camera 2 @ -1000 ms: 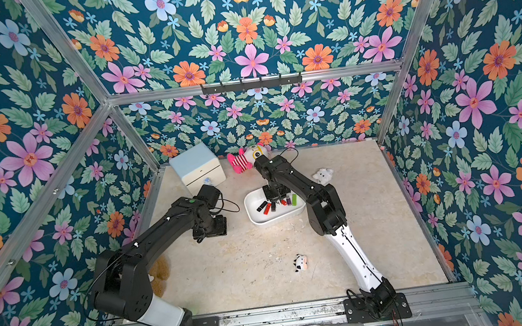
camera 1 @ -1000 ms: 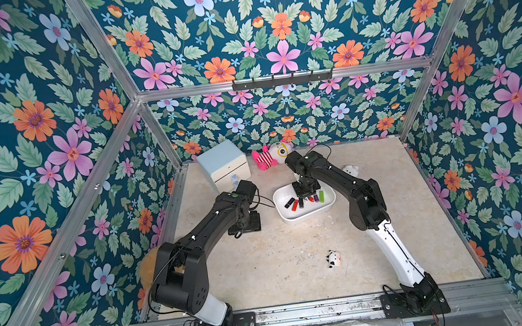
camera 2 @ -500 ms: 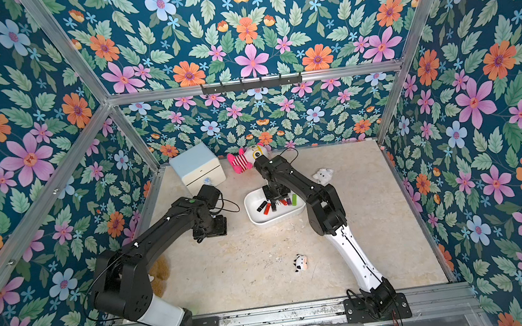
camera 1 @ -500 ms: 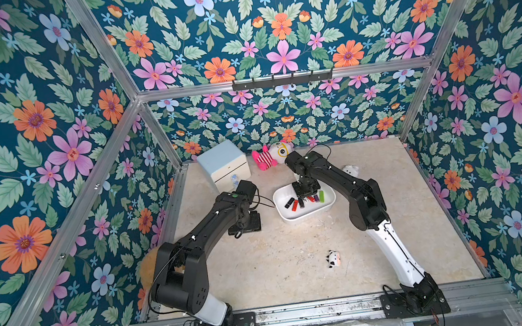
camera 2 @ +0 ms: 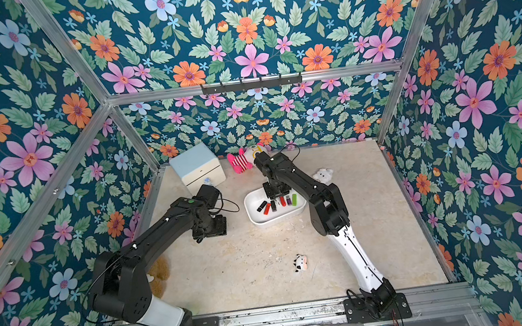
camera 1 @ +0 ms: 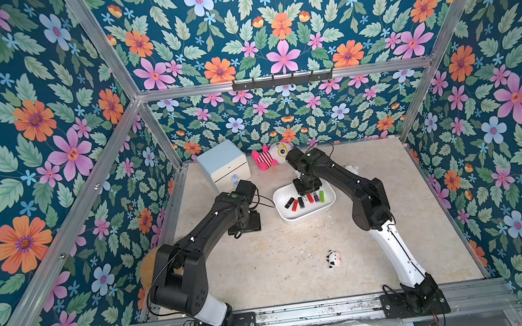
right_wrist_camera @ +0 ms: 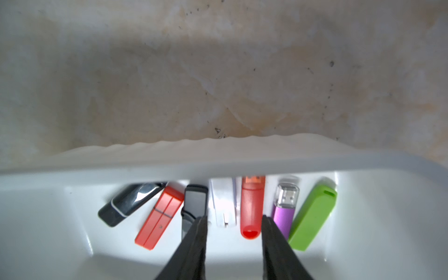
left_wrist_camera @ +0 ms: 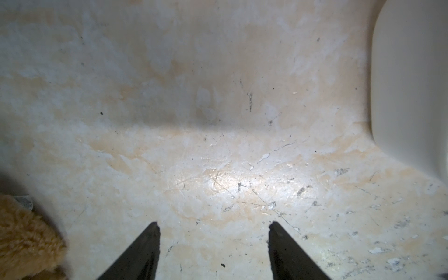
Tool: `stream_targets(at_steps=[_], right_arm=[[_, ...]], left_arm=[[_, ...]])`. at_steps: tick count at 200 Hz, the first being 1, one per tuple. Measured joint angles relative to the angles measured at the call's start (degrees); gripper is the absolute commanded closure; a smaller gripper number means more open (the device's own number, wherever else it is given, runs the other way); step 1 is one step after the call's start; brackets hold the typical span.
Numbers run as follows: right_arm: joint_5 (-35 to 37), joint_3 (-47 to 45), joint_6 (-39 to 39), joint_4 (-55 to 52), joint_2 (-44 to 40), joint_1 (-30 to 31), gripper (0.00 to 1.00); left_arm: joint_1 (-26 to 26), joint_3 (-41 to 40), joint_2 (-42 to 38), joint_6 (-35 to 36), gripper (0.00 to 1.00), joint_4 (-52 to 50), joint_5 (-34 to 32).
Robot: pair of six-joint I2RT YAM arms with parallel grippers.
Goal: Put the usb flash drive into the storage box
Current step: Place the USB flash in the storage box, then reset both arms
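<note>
The storage box is a white tray at mid-table, seen in both top views, its rim low. Several usb flash drives lie side by side inside: black, orange-red, dark grey, white, red, purple and green. My right gripper hangs over the box's back half, open, with the white and red drives lying loose between its fingers. My left gripper is open over bare table left of the box, holding nothing.
A pale-blue cube cabinet and a pink striped plush stand at the back. A small white plush lies right of the box, a cow toy toward the front, a brown plush by the left arm.
The right gripper's jaws have spread apart over the box. The left arm has stayed where it was; the right arm has risen a little.
</note>
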Motion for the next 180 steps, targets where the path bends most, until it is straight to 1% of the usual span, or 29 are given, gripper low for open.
stream_targets(at_steps=[14,18,39,52,56,63,65,88,104,121,147,164,180], right_arm=[[0.83,-1.42,0.00,-0.13,-2.78,0.39,0.41],[1.20,-2.10,0.02,-0.13,-3.78,0.61,0.39],[2.95,-7.74,0.48,-0.13,-10.64,2.32,0.28],[4.20,-12.66,1.33,0.31,-15.65,3.48,0.18],[4.61,-14.58,1.53,0.48,-17.33,3.78,0.14],[5.22,-17.44,1.57,0.66,-19.96,4.09,0.02],[5.33,-18.47,1.68,0.72,-20.81,4.17,0.01],[7.13,-30.62,3.58,3.50,-30.58,4.26,0.00],[8.81,-39.19,4.52,6.05,-37.90,4.33,0.00],[12.26,-48.09,5.75,9.62,-46.80,4.42,0.01],[19.21,-61.05,6.62,15.82,-60.65,3.17,0.01],[24.09,-69.51,7.21,21.20,-69.29,1.31,0.00],[29.55,-79.34,6.67,28.26,-79.08,0.15,0.01]], left_arm=[[0.00,0.00,-0.85,-0.02,0.03,-0.04,-0.37],[0.00,0.00,-1.22,-0.02,0.01,0.00,-0.52],[0.07,0.72,-3.26,0.26,0.01,-0.20,-2.14],[0.13,1.79,-4.28,0.44,0.01,-0.46,-3.34],[0.13,2.21,-4.50,0.44,0.01,-0.55,-3.85],[0.13,2.89,-5.01,0.63,0.01,-0.59,-4.90],[0.13,2.99,-5.11,0.66,0.00,-0.59,-5.16],[0.13,2.29,-8.81,1.90,0.01,0.02,-10.58],[0.17,-1.73,-14.34,3.26,0.00,3.43,-15.78],[0.26,-9.07,-23.98,7.56,0.00,9.94,-20.20],[0.33,-22.38,-38.36,15.61,0.00,22.51,-23.61],[0.33,-30.23,-44.68,18.32,0.01,30.51,-26.58],[0.37,-36.89,-49.55,20.65,0.01,38.58,-29.05]])
